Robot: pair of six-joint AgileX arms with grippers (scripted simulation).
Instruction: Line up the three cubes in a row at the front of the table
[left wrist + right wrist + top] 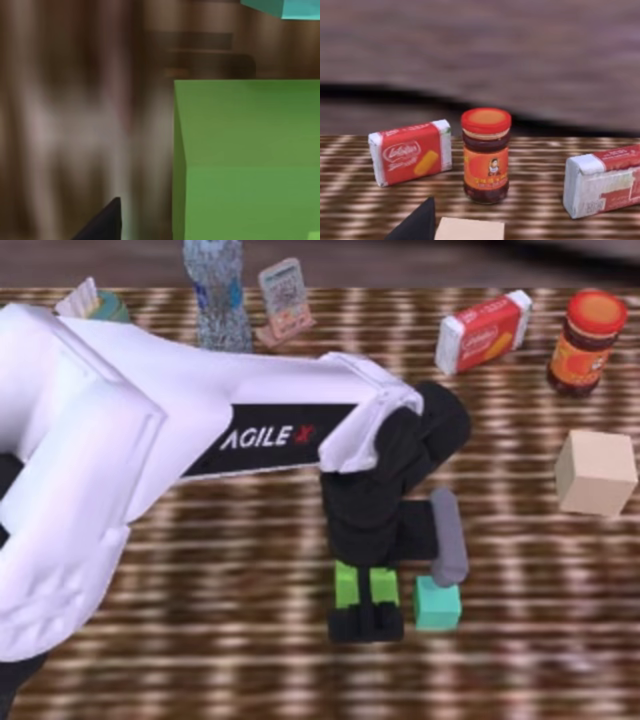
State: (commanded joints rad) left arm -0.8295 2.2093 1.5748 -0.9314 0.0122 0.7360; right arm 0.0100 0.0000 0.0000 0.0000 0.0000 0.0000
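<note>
My left arm reaches from the left across the woven table (230,570). Its gripper (366,623) stands open over the lime-green cube (347,585) near the front centre. In the left wrist view one dark finger (107,222) is clear of the cube's side (250,160). The teal-green cube (437,602) (287,7) sits just to the lime cube's right. The pale beige cube (596,472) rests alone at the right. My right arm is outside the top view. Its open gripper shows one finger (420,225) beside the beige cube (470,230).
Along the back stand a red-and-white box (483,330) (410,152), a red-lidded jar (587,340) (486,155), a clear bottle (217,295) and a small card stand (285,300). A second red-and-white box (605,180) shows in the right wrist view.
</note>
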